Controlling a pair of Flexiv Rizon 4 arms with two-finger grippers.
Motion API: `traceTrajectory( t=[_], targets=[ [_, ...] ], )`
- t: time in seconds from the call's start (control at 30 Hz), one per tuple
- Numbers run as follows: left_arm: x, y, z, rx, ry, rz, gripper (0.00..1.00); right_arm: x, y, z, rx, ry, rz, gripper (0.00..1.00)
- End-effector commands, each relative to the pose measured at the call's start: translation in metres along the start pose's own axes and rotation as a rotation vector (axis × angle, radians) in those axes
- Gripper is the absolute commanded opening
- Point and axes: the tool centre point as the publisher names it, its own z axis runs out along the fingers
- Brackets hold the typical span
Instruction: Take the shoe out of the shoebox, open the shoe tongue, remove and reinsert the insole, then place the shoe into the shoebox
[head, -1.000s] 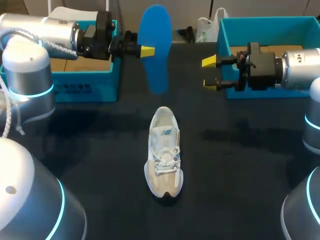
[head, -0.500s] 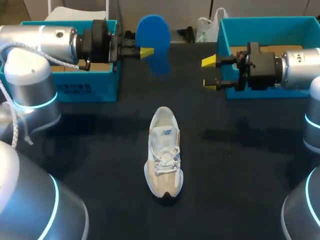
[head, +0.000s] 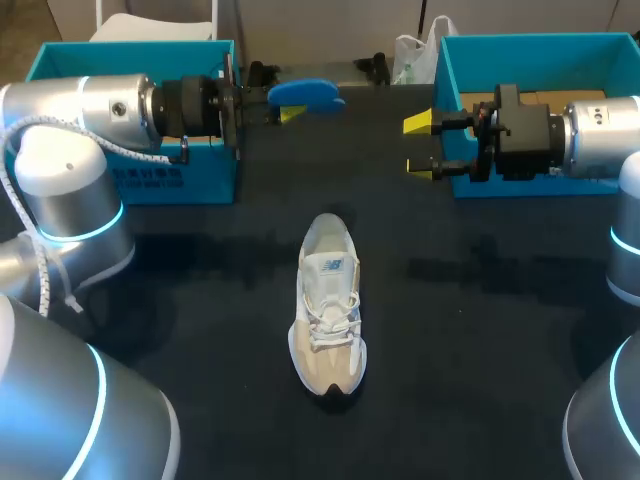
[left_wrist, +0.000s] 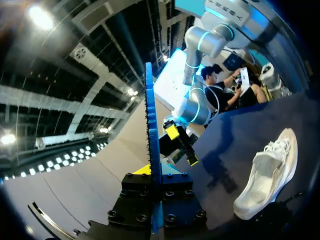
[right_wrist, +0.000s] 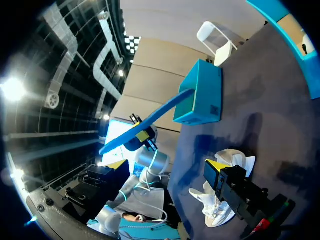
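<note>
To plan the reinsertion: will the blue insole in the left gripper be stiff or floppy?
Probably semi-stiff: gripped at one side only by the left gripper, the insole stands out nearly straight, with only a slight curve. Likely light, since it looks thin edge-on.

The insole (head: 305, 92) is mostly covering the tips of the left gripper (head: 286, 106); the right gripper (right_wrist: 165, 167) is hiding part of the shoe (right_wrist: 215, 207).

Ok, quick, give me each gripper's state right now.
Left gripper: shut on the blue insole, held up above the table.
Right gripper: open, holding nothing.
</note>
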Motion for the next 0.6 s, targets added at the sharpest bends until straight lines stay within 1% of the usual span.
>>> traceTrajectory(
  t=[0.03,0.07,0.13,0.17,0.2,0.3,0.37,0.43,0.53,0.6],
  targets=[
    [0.004,0.008,-0.001,0.029,-0.032,0.184,0.00,0.000,0.000,0.002,-0.001,-0.002,0.000,1.00],
    [0.004,0.010,-0.002,0.016,-0.042,0.218,0.00,0.000,0.000,0.002,-0.001,-0.002,0.000,1.00],
    [0.005,0.014,-0.003,0.031,-0.033,0.300,0.00,0.000,0.000,0.002,-0.001,-0.002,0.000,1.00],
    [0.003,0.017,-0.003,0.028,-0.054,0.302,0.00,0.000,0.000,0.002,-0.001,-0.002,0.000,1.00],
    [0.004,0.018,-0.004,0.048,-0.029,0.375,0.00,0.000,0.000,0.002,-0.001,-0.002,0.000,1.00],
    [0.008,0.024,-0.004,0.057,-0.002,0.488,0.00,0.000,0.000,0.002,-0.001,-0.002,0.000,1.00],
    [0.011,0.027,-0.004,0.063,0.007,0.514,0.00,0.000,0.000,0.002,-0.001,-0.002,0.000,1.00],
    [0.013,0.030,-0.004,0.063,0.024,0.568,0.00,0.000,0.000,0.002,-0.001,-0.002,0.000,1.00],
    [0.018,0.037,-0.004,0.041,0.056,0.656,0.00,0.000,0.000,0.002,-0.001,-0.002,0.000,1.00],
    [0.019,0.040,-0.003,0.030,0.060,0.699,0.00,0.000,0.002,0.007,-0.005,-0.002,0.003,1.00]
  ],
)
